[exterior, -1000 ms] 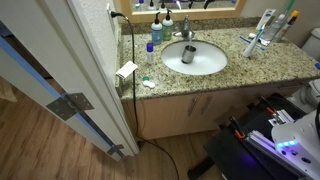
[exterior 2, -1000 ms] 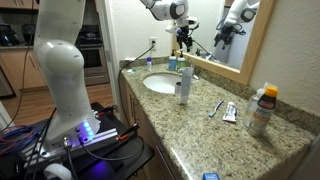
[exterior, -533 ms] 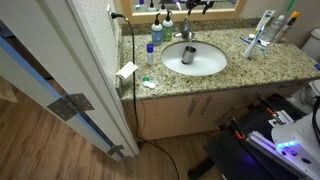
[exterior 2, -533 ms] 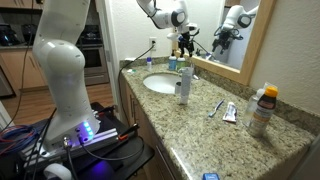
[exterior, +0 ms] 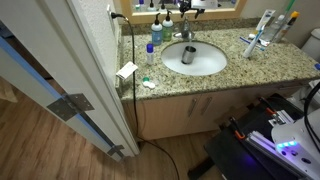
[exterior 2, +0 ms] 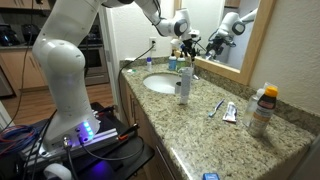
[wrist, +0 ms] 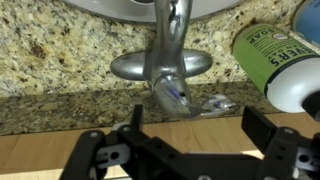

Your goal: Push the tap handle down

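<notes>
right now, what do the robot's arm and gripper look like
The arm is glossy white, built of thick rounded segments, with a darker wrist. A blue light glows near its base. The gripper is matte black, with two blocky fingers. No markings are readable.

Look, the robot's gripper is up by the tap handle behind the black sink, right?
Not quite. The sink is white, not black; an exterior view shows its pale oval bowl set in the speckled counter. The rest is right: the wrist view shows the gripper open, right by the tap handle behind the sink.
</notes>
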You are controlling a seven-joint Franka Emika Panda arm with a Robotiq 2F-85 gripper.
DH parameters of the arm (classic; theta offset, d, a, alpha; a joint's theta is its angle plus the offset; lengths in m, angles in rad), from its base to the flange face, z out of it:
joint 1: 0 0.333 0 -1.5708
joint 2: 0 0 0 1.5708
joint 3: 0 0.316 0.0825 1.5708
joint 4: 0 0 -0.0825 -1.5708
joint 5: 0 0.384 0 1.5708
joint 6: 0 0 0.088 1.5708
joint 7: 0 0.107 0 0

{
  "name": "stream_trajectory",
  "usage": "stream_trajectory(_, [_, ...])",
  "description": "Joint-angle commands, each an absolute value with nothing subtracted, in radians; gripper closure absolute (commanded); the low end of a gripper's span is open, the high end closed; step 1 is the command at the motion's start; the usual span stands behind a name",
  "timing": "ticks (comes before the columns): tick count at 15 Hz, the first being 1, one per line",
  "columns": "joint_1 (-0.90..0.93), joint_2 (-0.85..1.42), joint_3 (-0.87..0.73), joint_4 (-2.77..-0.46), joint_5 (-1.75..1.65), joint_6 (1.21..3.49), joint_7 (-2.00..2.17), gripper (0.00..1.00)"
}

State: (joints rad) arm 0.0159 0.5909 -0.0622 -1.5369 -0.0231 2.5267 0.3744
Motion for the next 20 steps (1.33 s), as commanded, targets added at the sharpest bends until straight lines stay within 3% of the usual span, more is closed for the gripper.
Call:
stream_trajectory(1, [0.029,0.581,-0.076,-1.544,-0.008,2.503,0.360,0.26])
stream_trajectory(11, [0.027,0.538,-0.053,-1.572,0.028,2.433,0.338,0.95])
stream_trajectory(20, [0.023,0.530,-0.081,-1.632,0.024,2.219,0.305,0.93])
